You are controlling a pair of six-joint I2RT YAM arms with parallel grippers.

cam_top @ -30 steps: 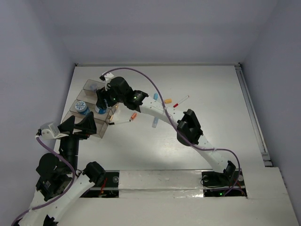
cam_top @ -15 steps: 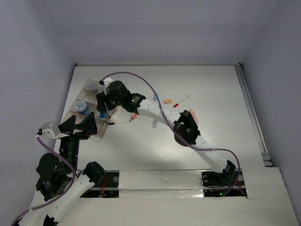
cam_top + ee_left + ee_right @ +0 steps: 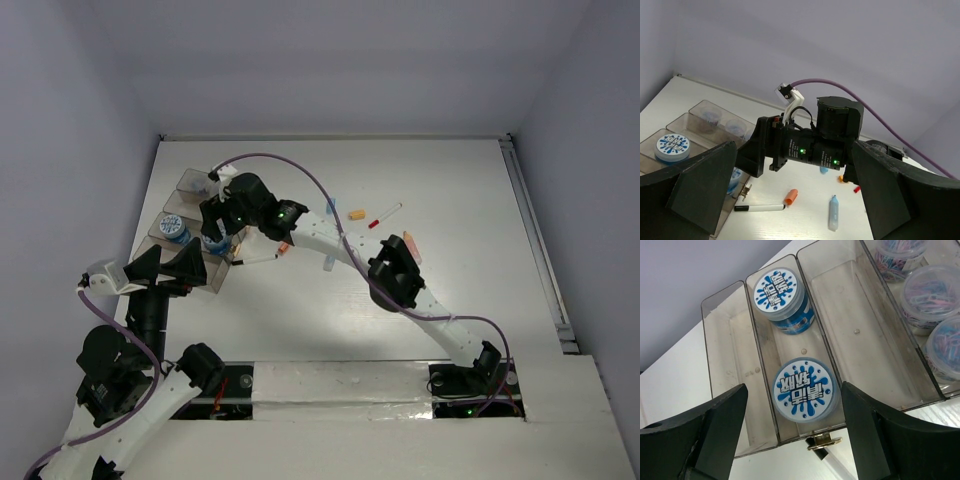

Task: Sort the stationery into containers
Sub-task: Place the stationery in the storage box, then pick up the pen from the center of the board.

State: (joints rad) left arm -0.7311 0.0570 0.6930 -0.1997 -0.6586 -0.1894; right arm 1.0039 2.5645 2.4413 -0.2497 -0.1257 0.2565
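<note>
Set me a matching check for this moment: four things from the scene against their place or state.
1 near blue-topped tub
2 light blue marker
3 left gripper
4 clip tubs

A loose on the table
B open, holding nothing
C in a bin compartment, between the fingers of the right gripper
D three together in another compartment

Pairs: 1-C, 2-A, 3-B, 4-D

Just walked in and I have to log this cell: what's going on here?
The right gripper hangs open over a blue-topped tub standing in one compartment of the clear bins, its jaws either side of it. A second tub stands further along the same compartment. The left gripper hovers open and empty near the bins. Markers and pens lie loose on the table.
</note>
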